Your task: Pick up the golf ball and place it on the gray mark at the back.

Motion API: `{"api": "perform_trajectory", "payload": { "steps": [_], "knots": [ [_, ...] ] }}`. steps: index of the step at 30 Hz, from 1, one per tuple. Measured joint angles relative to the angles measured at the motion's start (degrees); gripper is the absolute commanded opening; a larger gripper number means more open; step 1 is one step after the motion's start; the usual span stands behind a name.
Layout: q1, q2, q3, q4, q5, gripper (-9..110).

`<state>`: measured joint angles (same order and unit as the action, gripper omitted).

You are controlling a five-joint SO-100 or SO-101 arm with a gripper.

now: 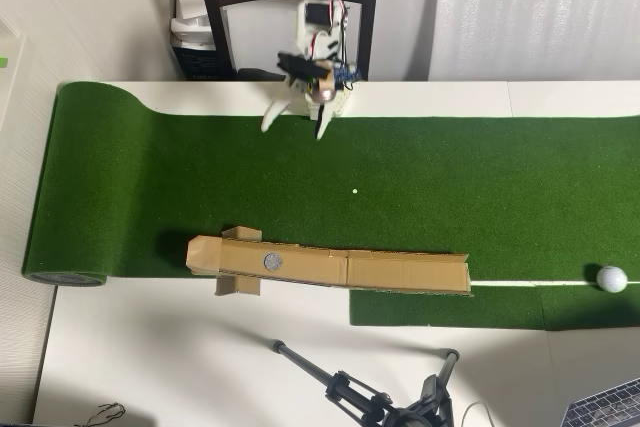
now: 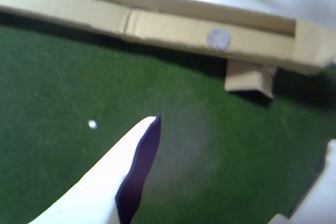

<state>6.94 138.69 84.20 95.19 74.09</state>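
Arm folded at turf mat's far edge, gripper spread, empty, tips pointing down; golf ball at right edge; gray mark on cardboard channel.

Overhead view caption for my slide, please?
Open tool poised over turf; golf ball far right, gray mark on cardboard.

No text, label, brand or number can be read anywhere.

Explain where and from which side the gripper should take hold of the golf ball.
Grip the golf ball across its widest middle, coming straight down from above. It is a sphere lying loose on flat turf with nothing beside it, so a sideways push would probably roll it away.
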Motion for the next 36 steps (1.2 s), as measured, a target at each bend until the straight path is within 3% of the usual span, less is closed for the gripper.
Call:
{"api": "perform_trajectory", "payload": {
  "steps": [15, 19, 28, 36],
  "knots": [
    [3.34, 50.27, 47.99, -3.08, 7.47, 50],
    [3.34, 52.73, 57.74, -8.26, 7.82, 50],
    [2.72, 52.65, 74.62, -31.73, 7.73, 49],
    [-5.01, 51.94, 82.79, -34.98, 7.47, 49]
  ]
}}
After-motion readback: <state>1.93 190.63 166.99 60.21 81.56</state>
